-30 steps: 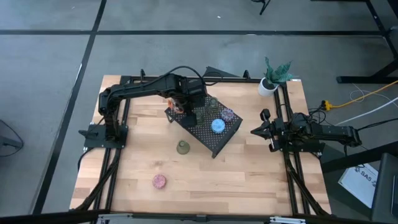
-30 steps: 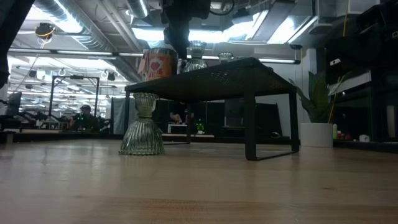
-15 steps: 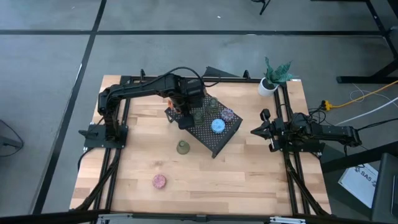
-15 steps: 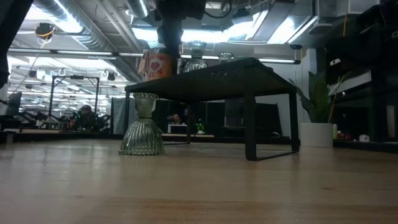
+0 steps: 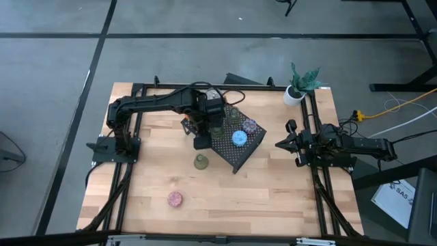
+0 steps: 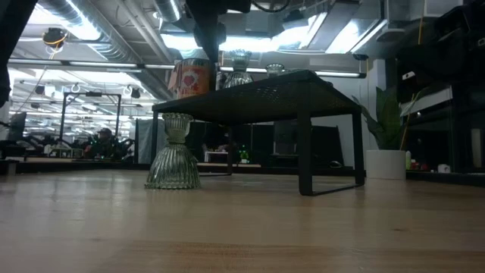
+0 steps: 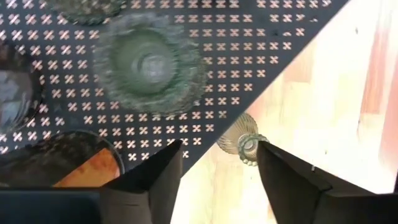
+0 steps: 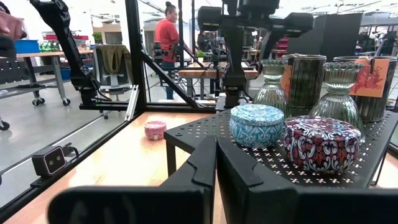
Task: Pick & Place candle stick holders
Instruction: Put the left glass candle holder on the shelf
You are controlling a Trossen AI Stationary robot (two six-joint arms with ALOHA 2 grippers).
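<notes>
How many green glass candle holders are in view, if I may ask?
3 holders. Two stand on the black rack, one near the left gripper, one farther back; the third stands on the table beside the rack. Others may be hidden.

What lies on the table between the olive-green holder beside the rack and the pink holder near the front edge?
Nothing: in the high view, only bare wood runs from the olive-green holder to the pink holder.
</notes>
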